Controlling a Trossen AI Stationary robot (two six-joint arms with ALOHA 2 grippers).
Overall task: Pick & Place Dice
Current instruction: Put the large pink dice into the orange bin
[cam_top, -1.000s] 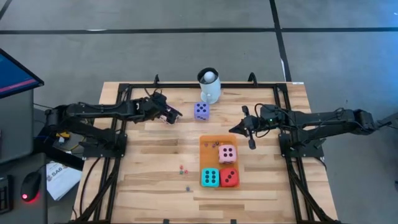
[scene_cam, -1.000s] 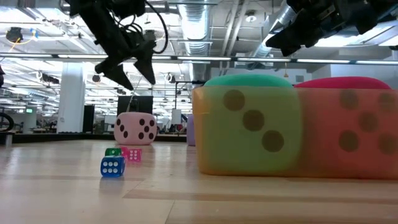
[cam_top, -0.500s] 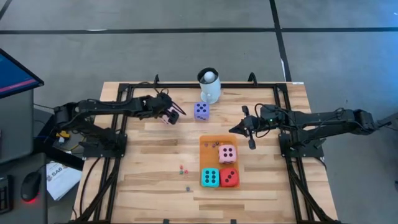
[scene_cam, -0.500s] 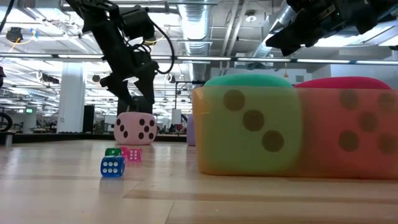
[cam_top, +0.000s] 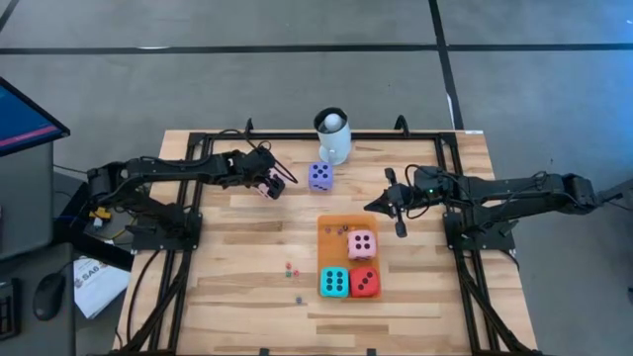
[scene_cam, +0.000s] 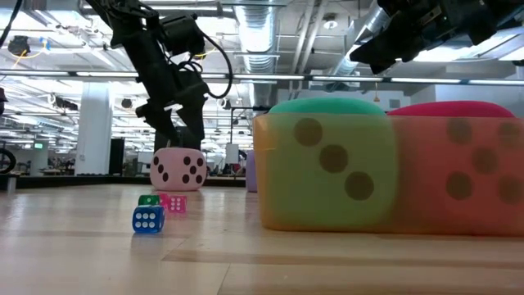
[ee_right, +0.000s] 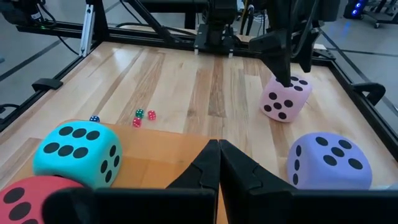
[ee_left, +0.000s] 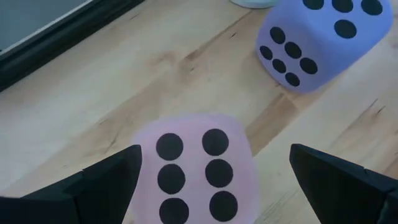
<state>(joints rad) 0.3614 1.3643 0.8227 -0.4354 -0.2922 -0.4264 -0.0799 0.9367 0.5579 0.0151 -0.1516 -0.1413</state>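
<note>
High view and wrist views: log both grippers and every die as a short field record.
left gripper: open, fingers either side of a pink die
right gripper: shut, raised by the orange mat
on mat: second pink die, teal die, red die
off mat: purple die near white mug
tiny dice: loose on wood

You look straight down overhead; the low camera sits at tabletop height; both share the teal die (cam_top: 333, 282) (scene_cam: 327, 164)
</note>
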